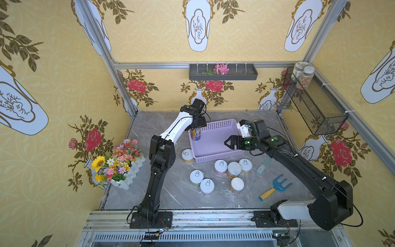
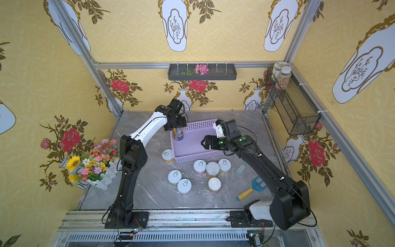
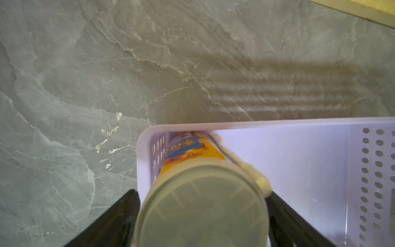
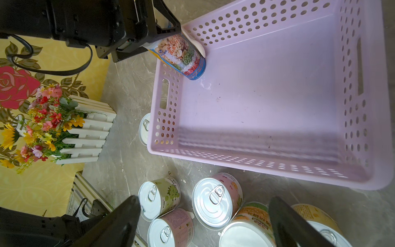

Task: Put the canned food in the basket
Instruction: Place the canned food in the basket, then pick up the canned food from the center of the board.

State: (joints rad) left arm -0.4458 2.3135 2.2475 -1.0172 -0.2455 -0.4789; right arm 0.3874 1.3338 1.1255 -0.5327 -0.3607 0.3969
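Note:
The lavender basket (image 1: 213,158) (image 2: 192,158) (image 4: 256,169) sits mid-table. A tall blue-yellow can (image 1: 196,134) (image 2: 178,134) (image 4: 183,57) stands in its far left corner, its pale lid (image 3: 201,213) filling the left wrist view beside the basket's rim (image 3: 277,123). My left gripper (image 1: 197,126) (image 3: 202,193) stands open around the can's top, a finger on each side. My right gripper (image 1: 227,143) (image 4: 204,199) hangs open and empty over the basket's front right edge. Several short cans (image 1: 220,167) (image 4: 215,201) stand on the table in front of the basket, and one (image 1: 188,156) stands at its front left corner.
A white fence box of flowers (image 1: 121,164) sits at the table's left edge. A brush (image 1: 263,166) and a blue hand rake (image 1: 275,187) lie at the right. A black wire basket (image 1: 314,102) holding jars (image 1: 304,77) hangs on the right wall, and a dark tray (image 1: 222,71) hangs on the back wall.

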